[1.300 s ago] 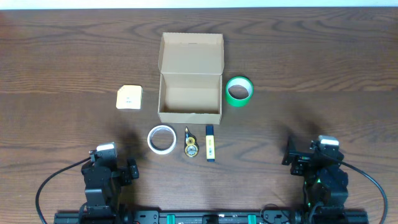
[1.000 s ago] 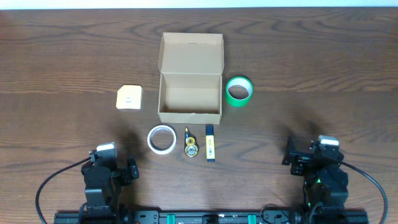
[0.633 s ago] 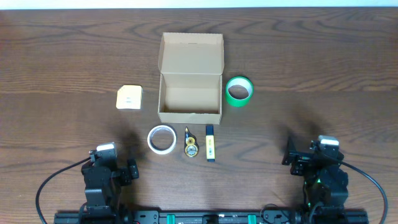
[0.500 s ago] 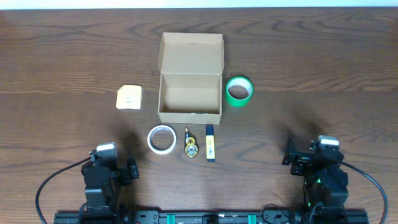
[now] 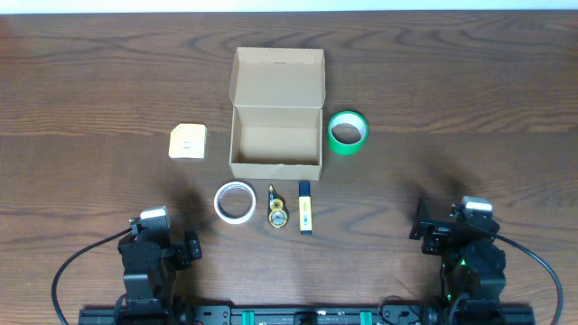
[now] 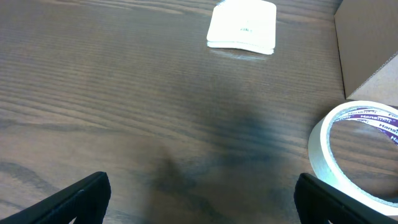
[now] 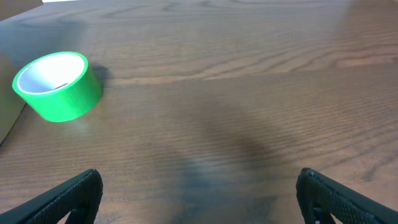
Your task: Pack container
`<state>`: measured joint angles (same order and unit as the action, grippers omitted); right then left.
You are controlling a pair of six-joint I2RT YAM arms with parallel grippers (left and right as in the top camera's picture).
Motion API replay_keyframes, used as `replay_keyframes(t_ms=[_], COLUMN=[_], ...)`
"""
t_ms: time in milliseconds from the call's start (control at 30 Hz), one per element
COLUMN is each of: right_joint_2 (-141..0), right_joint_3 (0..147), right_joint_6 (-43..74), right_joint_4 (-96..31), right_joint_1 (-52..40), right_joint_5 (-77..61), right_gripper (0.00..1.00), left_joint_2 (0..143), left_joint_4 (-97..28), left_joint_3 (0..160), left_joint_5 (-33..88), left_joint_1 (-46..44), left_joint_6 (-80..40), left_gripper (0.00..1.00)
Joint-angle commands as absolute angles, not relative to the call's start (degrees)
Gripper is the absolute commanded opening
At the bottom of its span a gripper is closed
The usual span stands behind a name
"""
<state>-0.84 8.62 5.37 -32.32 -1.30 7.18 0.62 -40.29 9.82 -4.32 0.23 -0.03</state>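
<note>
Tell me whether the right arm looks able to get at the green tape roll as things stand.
Probably yes: the right gripper is open, and only bare table lies between it and the green tape roll; the container sits off to the side.

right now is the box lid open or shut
Open: the container has its flap lid folded back flat, and its inside looks bare.

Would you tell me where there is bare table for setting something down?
Free: right of the green tape roll, left of the yellow pad, beyond the far side of the container. Crowded: just before it, where white tape roll, small yellow-black item and highlighter lie side by side.
</note>
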Motion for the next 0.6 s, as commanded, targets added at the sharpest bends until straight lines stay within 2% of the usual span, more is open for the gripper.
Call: replay_keyframes(t_ms=[0, 333, 567], right_joint_2=[-0.3, -1.1, -16.2], right_joint_3=[8.6, 8.9, 16.6], right_joint_6=[4.4, 6.9, 7.2], right_joint_4=[-33.0, -32.6, -32.6], right_joint_1=[-1.2, -1.1, -1.1], right_joint_5=[7.5, 6.5, 1.9], right_gripper=[0.99, 0.99, 0.99], left_joint_2=[0.2, 0.2, 0.2], left_joint_4=[-41.9, -41.9, -41.9], left_joint_3=[9.3, 9.3, 9.3], left_joint_5=[-4.4, -4.4, -4.4], left_joint_1=[0.0, 0.0, 0.0], left_joint_6=[-0.4, -0.4, -0.4], left_gripper=[0.95, 0.95, 0.95])
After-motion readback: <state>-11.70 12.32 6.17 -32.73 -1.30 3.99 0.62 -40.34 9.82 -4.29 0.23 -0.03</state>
